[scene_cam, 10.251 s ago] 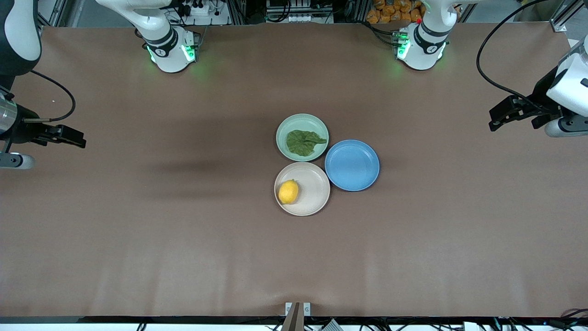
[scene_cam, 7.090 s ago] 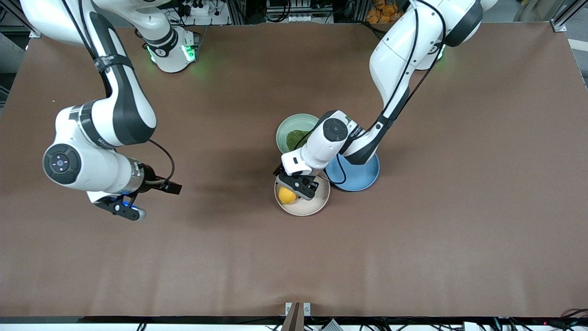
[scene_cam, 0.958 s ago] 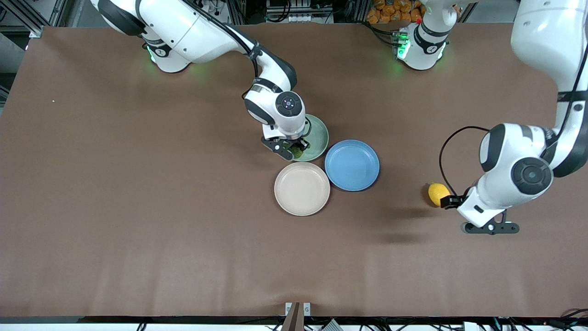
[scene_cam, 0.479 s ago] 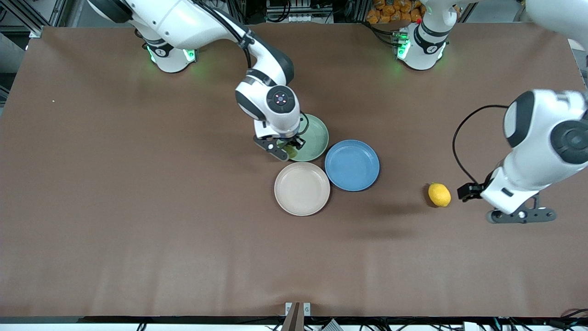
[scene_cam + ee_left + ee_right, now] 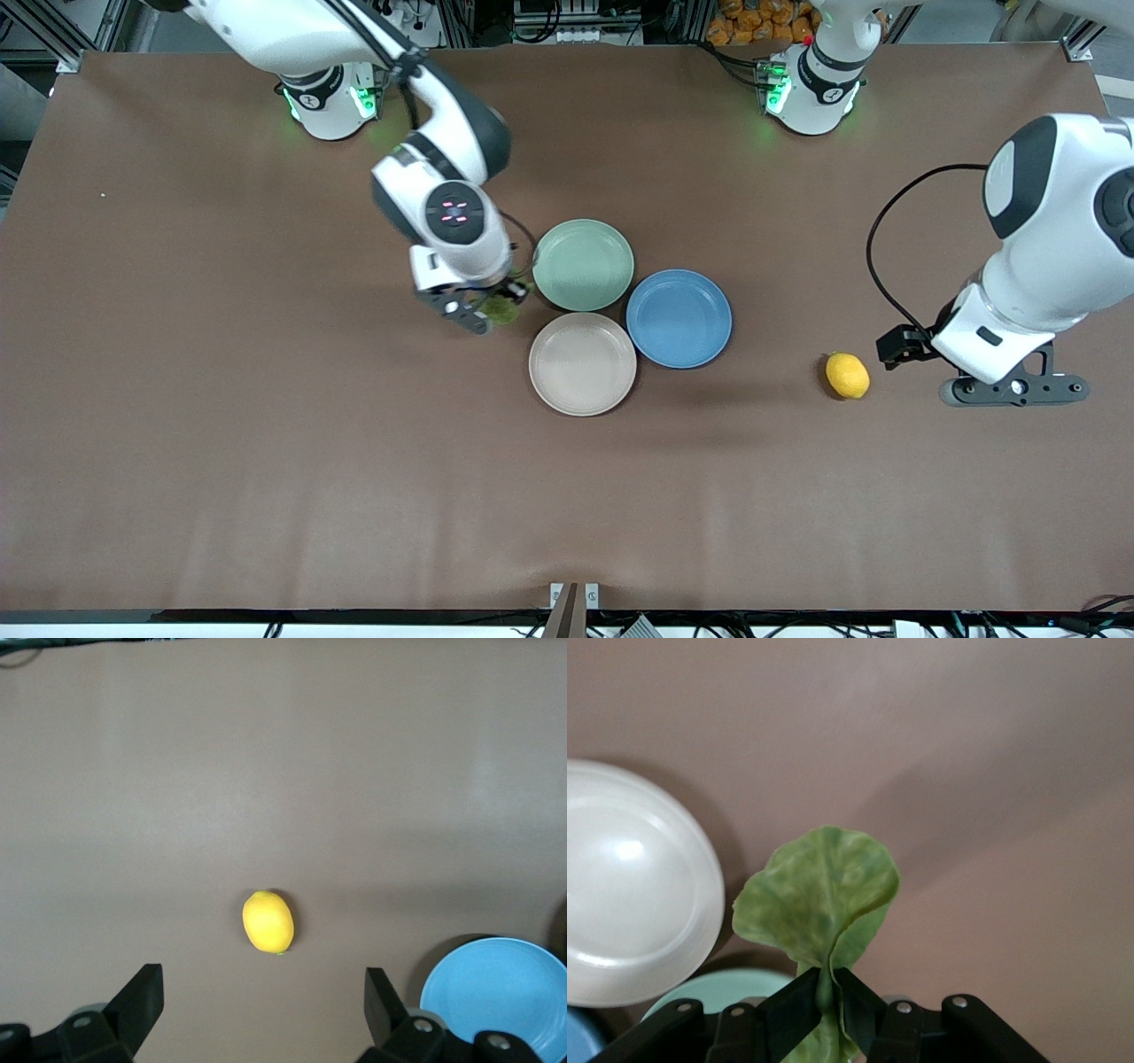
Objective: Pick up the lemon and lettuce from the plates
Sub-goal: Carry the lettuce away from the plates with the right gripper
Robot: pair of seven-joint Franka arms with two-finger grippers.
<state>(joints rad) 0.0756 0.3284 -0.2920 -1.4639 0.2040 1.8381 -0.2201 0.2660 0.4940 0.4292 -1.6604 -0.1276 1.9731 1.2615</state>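
lettuce (image 5: 819, 899): pinched by its stem in the right gripper (image 5: 831, 988), hanging in the air over bare table just beside the mint plate (image 5: 583, 265), toward the right arm's end.
lemon (image 5: 848, 375): lying on the table (image 5: 266, 461), well apart from the plates, toward the left arm's end.
left gripper (image 5: 264, 1010): jaws wide apart, holding nothing, up over the table near the lemon.
plates: mint one and cream plate (image 5: 582, 363) both look bare now; blue plate (image 5: 679, 318) touches both.
what could go wrong: honestly the grip is only on the thin stem, so I'd guess a quick swing could let the floppy leaf slip out or tear. The lemon is round too, so a nudge might roll it.
front view: shows both arms and all three plates, but the leaf is mostly hidden under the wrist.
right wrist view: shows the stem clamped between the fingers and the leaf curling.
left wrist view: shows nothing between the open fingers.
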